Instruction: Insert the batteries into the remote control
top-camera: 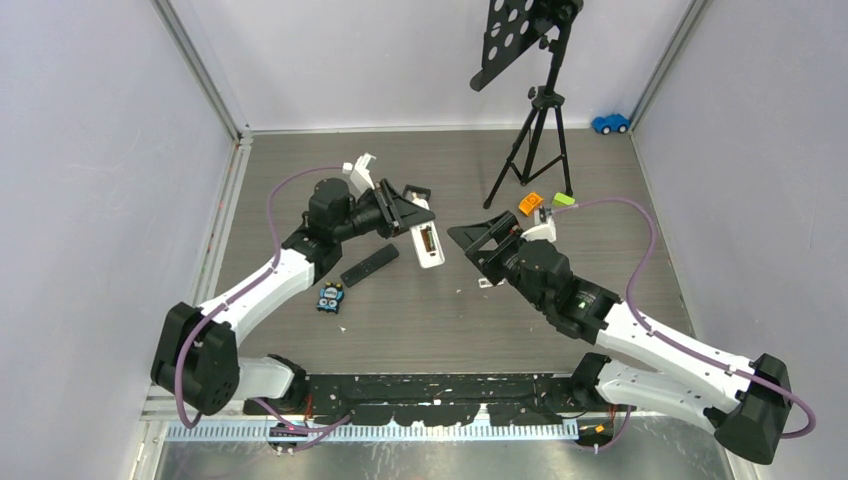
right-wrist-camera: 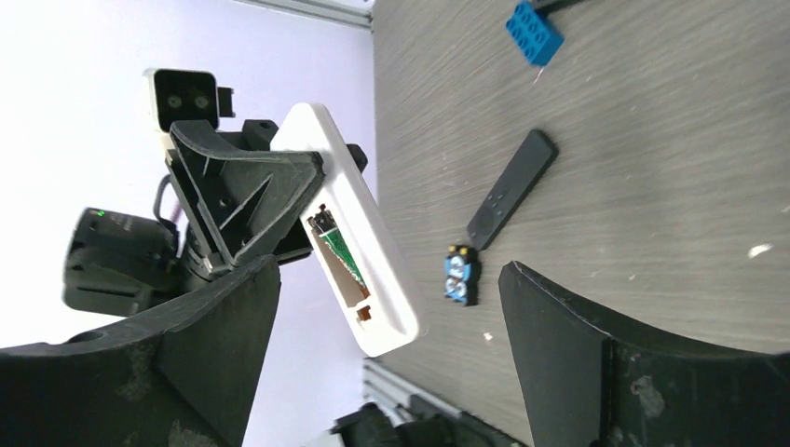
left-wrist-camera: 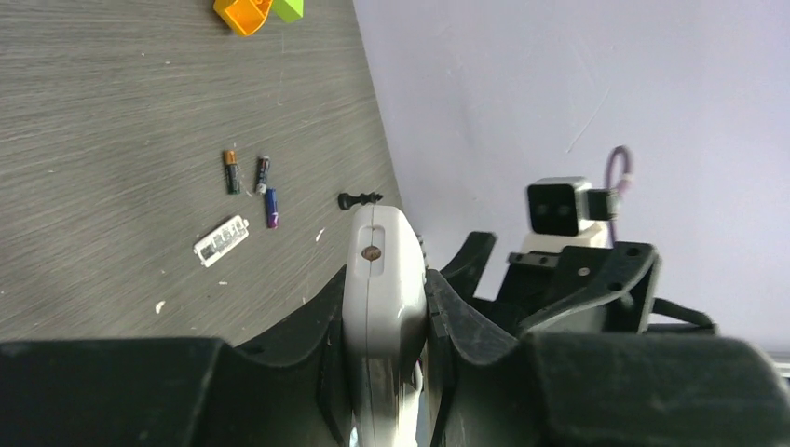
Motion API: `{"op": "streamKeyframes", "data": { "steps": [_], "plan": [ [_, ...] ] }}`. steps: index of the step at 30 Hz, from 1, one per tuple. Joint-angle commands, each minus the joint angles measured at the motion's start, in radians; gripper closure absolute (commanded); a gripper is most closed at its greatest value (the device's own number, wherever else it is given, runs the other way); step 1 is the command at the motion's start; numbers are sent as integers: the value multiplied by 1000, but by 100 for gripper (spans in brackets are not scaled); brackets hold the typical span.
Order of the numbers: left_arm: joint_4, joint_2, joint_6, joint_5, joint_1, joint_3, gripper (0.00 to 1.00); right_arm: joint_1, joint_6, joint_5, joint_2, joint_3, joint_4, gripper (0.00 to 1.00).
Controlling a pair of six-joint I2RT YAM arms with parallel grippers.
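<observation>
**The remote is held up; the batteries are waiting on the table.**

The left gripper (left-wrist-camera: 387, 307) pinches the white remote (right-wrist-camera: 382, 251) by its sides, lifted off the table (left-wrist-camera: 112, 112), with the open compartment facing the right gripper (right-wrist-camera: 380, 279), whose jaws are spread wide and empty. Three batteries (left-wrist-camera: 262, 174) lie loose near a small white cover (left-wrist-camera: 222, 240). The step in hand seems to be bringing the right gripper to the held remote. For that, the right gripper must move across and close on the remote.

A narrow open gap separates the spread right tool (top-camera: 478, 240) from the white remote control (top-camera: 428, 243) clamped in the left tool (top-camera: 405, 212). Tripod (top-camera: 540, 140) legs stand on the right tool's far side, bare worktop (top-camera: 450, 320) on its near side.
</observation>
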Motion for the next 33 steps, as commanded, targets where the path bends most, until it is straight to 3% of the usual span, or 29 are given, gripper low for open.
{"op": "streamKeyframes", "data": {
  "steps": [1,4,13,30,33],
  "plan": [
    [175,-60,-66,-58,6,-53,100,0,274,-50,10,-102,248,8],
    [192,-84,-74,-94,6,-67,100,0,318,-87,48,-173,474,8],
    [50,-118,-84,-99,6,-30,100,1,400,-132,186,-206,758,7],
    [150,-101,-88,-4,6,-59,100,-3,484,-190,348,-196,989,14],
    [156,-100,-81,3,6,-63,100,-8,493,-213,365,-192,996,21]
  ]
}}
